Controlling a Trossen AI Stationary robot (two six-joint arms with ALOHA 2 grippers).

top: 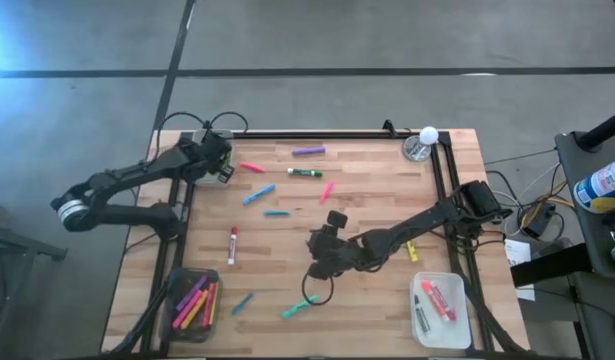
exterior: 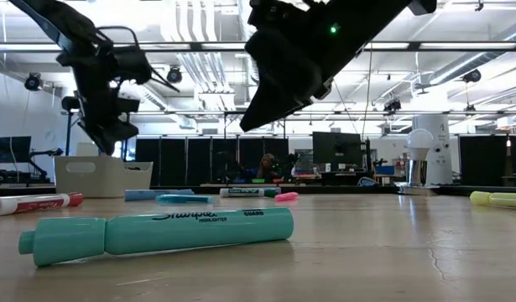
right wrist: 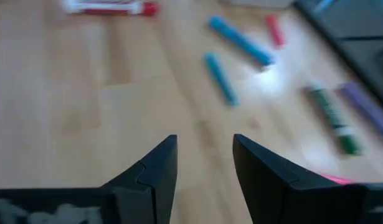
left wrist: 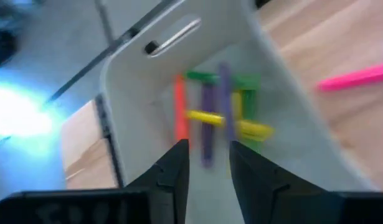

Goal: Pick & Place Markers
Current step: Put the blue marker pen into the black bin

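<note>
Markers lie scattered on the wooden table (top: 387, 190): purple (top: 308, 151), green-and-white (top: 304, 172), two pink (top: 252, 167) (top: 326, 191), blue (top: 257, 194), white-and-red (top: 232, 245), teal (top: 299, 307) and yellow (top: 412, 250). My left gripper (left wrist: 208, 146) hangs open over a white bin (left wrist: 135, 106) at the far left corner. The bin holds orange, green, yellow and purple markers, and one blurred purple marker (left wrist: 208, 127) shows just past the fingertips. My right gripper (right wrist: 205, 140) stands open above the middle of the table (top: 317, 243), with only bare wood between its fingers.
A bin (top: 192, 303) with pink, yellow and orange markers stands at the near left. A white bin (top: 440, 308) with red markers stands at the near right. A metal cup (top: 419, 148) sits at the far right corner. A black frame edges the table.
</note>
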